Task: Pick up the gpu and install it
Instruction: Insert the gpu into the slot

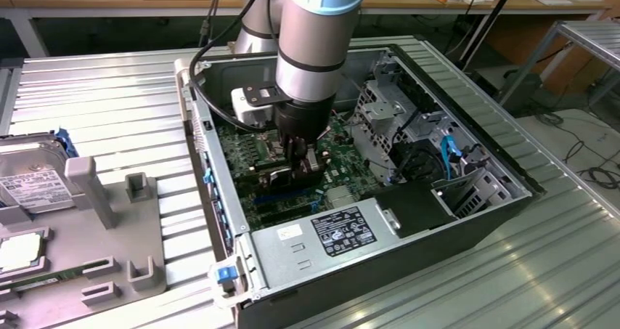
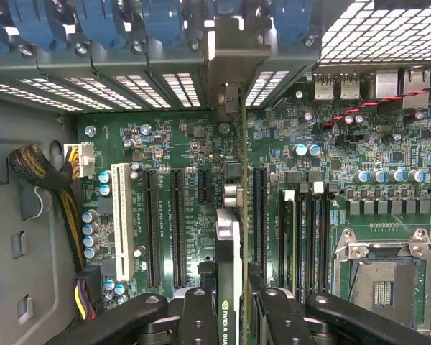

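Reaches straight down with the arm (image 1: 310,53) into the open computer case (image 1: 484,220), which lies on its side on the ribbed metal table (image 1: 97,82). Grips the gpu (image 2: 228,251) with jaws clamped on its two flat faces and holds it edge-on, upright over the green motherboard (image 2: 172,144). Shows a strip of white lettering on the card, right between the black fingers (image 2: 198,316). Hangs it between two black expansion slots, with the long one (image 2: 259,215) on the side towards the CPU socket (image 2: 381,284). Points the silver end bracket (image 2: 233,72) at the case's rear wall, next to the row of blue clips (image 2: 100,21). Cannot tell whether the card's lower edge is touching a slot. Near the middle of the case in the exterior view, just beyond the labelled power supply (image 1: 329,238). On the exterior view's left, well apart from the case: a silver hard drive (image 1: 29,180) in a grey holder (image 1: 97,198).
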